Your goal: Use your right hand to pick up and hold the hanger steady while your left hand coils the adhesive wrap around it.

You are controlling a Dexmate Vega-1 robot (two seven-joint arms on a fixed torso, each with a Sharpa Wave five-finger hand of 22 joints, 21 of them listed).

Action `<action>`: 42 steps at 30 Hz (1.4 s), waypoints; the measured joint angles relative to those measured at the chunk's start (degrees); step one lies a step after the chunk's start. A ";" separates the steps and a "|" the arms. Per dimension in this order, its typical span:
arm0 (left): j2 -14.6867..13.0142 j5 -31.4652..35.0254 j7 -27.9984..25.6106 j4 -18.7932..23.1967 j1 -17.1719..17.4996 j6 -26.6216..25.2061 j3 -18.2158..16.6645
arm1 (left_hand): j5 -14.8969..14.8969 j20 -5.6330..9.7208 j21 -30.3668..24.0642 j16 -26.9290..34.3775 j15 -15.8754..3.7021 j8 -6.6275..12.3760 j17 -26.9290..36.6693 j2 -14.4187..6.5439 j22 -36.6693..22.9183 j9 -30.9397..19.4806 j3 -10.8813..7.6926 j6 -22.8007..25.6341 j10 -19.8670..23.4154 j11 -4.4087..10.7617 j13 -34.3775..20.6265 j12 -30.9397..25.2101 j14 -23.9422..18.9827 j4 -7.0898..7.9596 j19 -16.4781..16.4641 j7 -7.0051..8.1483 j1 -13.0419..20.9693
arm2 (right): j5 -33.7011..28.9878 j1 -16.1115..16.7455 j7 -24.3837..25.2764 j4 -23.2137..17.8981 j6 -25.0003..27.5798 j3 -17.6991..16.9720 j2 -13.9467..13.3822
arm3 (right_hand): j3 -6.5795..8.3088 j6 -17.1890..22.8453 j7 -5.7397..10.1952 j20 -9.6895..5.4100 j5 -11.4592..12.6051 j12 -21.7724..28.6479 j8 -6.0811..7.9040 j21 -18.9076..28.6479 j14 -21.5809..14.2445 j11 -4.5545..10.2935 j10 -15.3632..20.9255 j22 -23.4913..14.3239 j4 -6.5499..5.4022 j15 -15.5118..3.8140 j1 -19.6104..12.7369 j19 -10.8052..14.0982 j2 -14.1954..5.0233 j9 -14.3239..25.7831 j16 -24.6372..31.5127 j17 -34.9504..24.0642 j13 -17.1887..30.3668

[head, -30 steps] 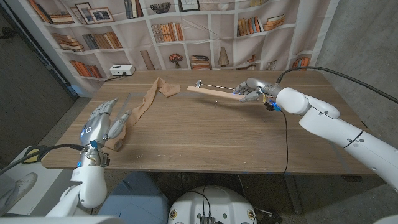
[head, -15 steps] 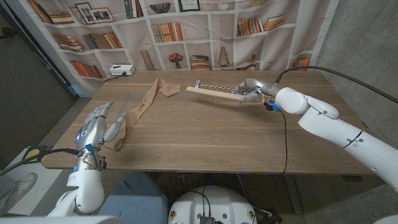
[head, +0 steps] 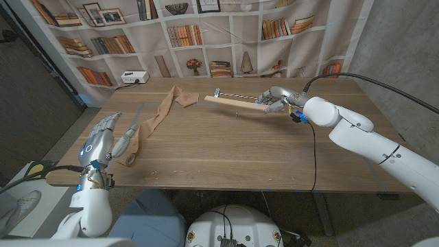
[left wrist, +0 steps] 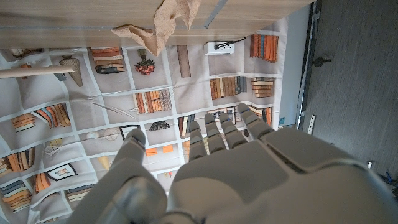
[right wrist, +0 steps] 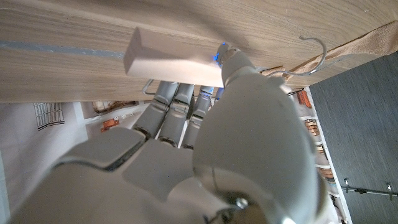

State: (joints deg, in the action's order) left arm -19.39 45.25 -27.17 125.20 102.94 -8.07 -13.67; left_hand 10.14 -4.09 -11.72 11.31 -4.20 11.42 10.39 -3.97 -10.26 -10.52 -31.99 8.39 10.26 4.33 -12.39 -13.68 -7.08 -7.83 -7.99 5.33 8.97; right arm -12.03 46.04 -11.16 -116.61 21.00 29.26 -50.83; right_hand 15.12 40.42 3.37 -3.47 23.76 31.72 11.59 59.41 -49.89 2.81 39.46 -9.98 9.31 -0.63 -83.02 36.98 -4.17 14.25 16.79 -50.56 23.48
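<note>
The right hand [head: 276,101] is gripping the wooden hanger [head: 236,103] at the table's far right, and should be holding it level while the empty, spread-fingered left hand [head: 98,139] is drawing back from the wrap [head: 152,121] nearby.

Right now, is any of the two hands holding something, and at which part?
The right hand grips the wooden hanger at one end of its bar. The left hand holds nothing, fingers apart beside the wrap.

You are working in a staged test room, not a home: the bookshelf backdrop [head: 206,34] is printed cloth, hung behind a plain wooden table [head: 226,151], with grey walls [head: 405,41] and cabling [head: 316,158] present.
</note>
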 measured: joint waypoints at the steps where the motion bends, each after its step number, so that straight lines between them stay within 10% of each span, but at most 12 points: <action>1: 0.04 0.04 0.02 0.00 0.02 -0.06 -0.21 | 0.00 0.00 0.00 0.00 0.01 0.00 0.00 0.00 0.00 0.00 0.00 0.00 0.08 0.08 0.00 0.00 0.00 0.00 0.00 0.00 0.00 | -0.10 0.00 0.02 -0.06 0.19 0.03 0.00 | 0.00 0.00 0.00 0.00 0.04 0.00 0.00 0.00 0.00 0.00 0.00 0.00 0.00 0.00 0.00 0.00 0.00 0.00 -0.03 -0.12 0.00; 7: 0.05 0.11 0.07 0.00 0.09 -0.14 -0.33 | 0.00 -0.44 0.00 0.00 0.46 0.00 0.00 0.53 0.00 0.00 0.02 0.00 0.06 0.11 0.00 0.00 -1.26 -0.45 -0.44 0.00 0.54 | -0.13 0.01 0.04 -0.18 0.28 0.20 0.01 | 0.00 0.00 0.00 0.00 0.20 0.00 0.00 0.01 0.00 -0.11 0.11 0.00 0.00 -0.01 0.00 0.00 0.00 -0.01 0.02 -0.26 0.00; 13: 0.21 0.36 0.06 -0.37 0.35 -0.35 -0.76 | 0.00 -4.03 -0.48 0.00 0.65 0.00 0.01 1.09 0.00 0.00 -0.47 0.00 -0.78 0.49 0.00 0.44 -1.44 -1.29 -2.15 0.00 1.77 | -0.34 -0.01 0.04 -0.28 0.82 0.41 0.19 | 0.00 0.00 0.00 -0.18 0.20 0.00 0.00 0.23 0.00 -0.22 0.22 0.00 0.00 -0.01 0.00 -0.23 0.00 -0.01 0.02 -0.26 0.00; 26: 0.63 1.21 -0.26 -0.84 0.25 -1.35 -0.87 | 0.00 -3.56 -0.48 0.21 2.47 0.00 0.01 1.54 0.00 0.00 -1.18 -0.21 -2.01 1.10 -0.28 0.44 -3.27 -1.99 -2.59 0.21 4.89 | -0.49 -0.02 0.04 -0.65 1.50 0.57 0.29 | 0.00 -0.01 0.00 0.11 0.18 0.00 0.00 0.46 0.09 -0.21 0.21 -0.04 0.00 -0.10 0.00 -0.51 0.00 -0.16 -0.04 -0.53 0.00; 42: 1.08 1.39 0.44 -0.68 0.25 -2.68 -1.19 | 0.00 -7.46 -2.66 0.22 0.98 -0.67 0.15 3.58 -0.31 0.00 -1.24 -2.14 -3.96 0.56 -1.08 0.77 -3.42 -2.33 -9.53 0.33 8.15 | -0.24 0.87 0.40 -1.34 2.31 0.19 -0.01 | 0.00 -0.01 0.00 0.13 0.12 0.00 0.00 1.21 0.09 -0.23 0.23 -0.03 0.00 -0.12 0.00 -0.52 0.00 -0.18 -0.28 -0.80 0.00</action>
State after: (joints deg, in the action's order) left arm -18.31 46.64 -26.73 124.52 103.18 -10.75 -14.86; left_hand 10.14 -11.55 -14.37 11.53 -3.23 10.75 10.55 -0.39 -10.57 -10.52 -33.23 6.25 6.31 4.89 -13.47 -12.91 -10.50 -10.16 -17.52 5.66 17.12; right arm -12.28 46.91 -10.77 -117.95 23.31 29.45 -50.84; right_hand 15.12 40.41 3.36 -3.35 23.87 31.72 11.59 60.62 -49.80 2.58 39.69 -10.01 9.32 -0.75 -83.02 36.45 -4.16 14.07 16.52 -51.36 23.47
